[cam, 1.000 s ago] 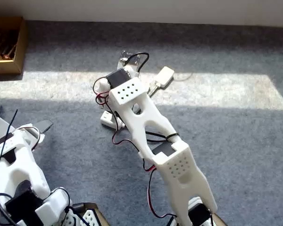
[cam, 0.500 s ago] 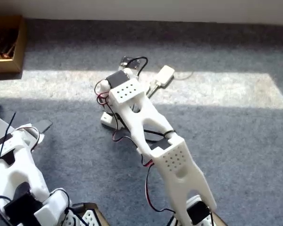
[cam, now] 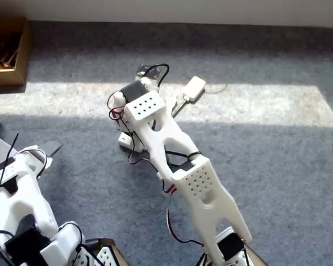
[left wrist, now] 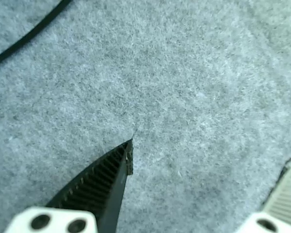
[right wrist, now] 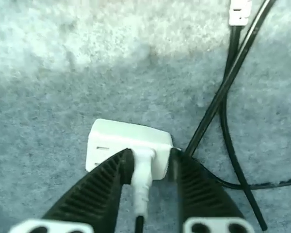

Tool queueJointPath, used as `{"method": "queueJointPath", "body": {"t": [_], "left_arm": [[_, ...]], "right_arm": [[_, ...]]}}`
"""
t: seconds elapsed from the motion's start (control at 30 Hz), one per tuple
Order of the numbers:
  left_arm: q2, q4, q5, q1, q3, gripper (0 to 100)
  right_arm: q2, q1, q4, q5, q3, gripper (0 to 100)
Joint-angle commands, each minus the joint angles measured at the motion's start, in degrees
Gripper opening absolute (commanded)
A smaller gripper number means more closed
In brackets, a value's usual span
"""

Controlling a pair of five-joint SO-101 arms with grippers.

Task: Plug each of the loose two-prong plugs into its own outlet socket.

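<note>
Step in hand: we judge it to be letting go of the white two-prong plug [right wrist: 142, 174] in the white outlet block [right wrist: 111, 141] and drawing the right pincer away.
Where the plug is: its front end meets the block's near face, with its cord trailing back between the fingers. We cannot tell whether the prongs are fully in.
Doing it well: we would draw back straight along the plug's axis, square to the block's face. The block lies loose on the grey surface [left wrist: 184, 73] and may slide or turn, so a slow, centred retreat suits it best.
Right pincer [right wrist: 151, 156]: narrowly open, bracketing the plug. One finger [right wrist: 117, 170] touches the plug's side and the other stands just apart from it, so the hold looks loose.
Left pincer [left wrist: 211, 153]: wide open over bare surface, holding nothing, well apart from the block.
Nearby: black cables [right wrist: 218, 107] run just beside the block and could snag a finger.
Left to do: a white corded piece [cam: 194, 87] lies beyond the right arm, possibly another plug.
</note>
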Motion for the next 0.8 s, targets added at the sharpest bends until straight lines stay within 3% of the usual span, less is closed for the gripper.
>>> {"method": "queueJointPath", "body": {"t": [0.0,0.1,0.17,0.3,0.37,0.47,0.57,0.67,0.77], "left_arm": [[-1.7,-0.8,0.1,1.5,-0.5,45],[-1.7,-0.8,0.1,1.5,-0.7,45],[-1.5,-0.6,0.1,2.3,-1.5,45],[-1.7,-0.5,-3.3,5.0,-2.0,44],[-1.6,0.1,-9.1,8.1,-4.1,44],[-1.7,7.9,-20.8,12.2,-10.8,44],[-1.2,16.2,-31.7,15.3,-21.1,44],[-1.1,18.3,-39.9,19.4,-28.4,44],[-0.6,18.4,-50.7,24.7,-32.1,44]], "right_arm": [[-8.5,-0.7,2.4,4.0,-3.2,38.0],[-14.5,-0.3,2.4,8.4,-3.5,53.8],[-19.4,0.3,2.4,11.1,-3.6,57.4],[-33.6,4.6,2.5,15.5,-3.0,55.3],[-42.2,9.9,2.5,20.0,-1.2,51.6],[-54.2,21.3,2.5,27.1,7.4,42.1],[-64.7,32.3,2.3,36.3,29.2,29.6],[-72.0,33.8,-1.8,45.4,57.7,20.0],[-80.8,35.9,-14.8,48.6,83.7,16.6]]}}
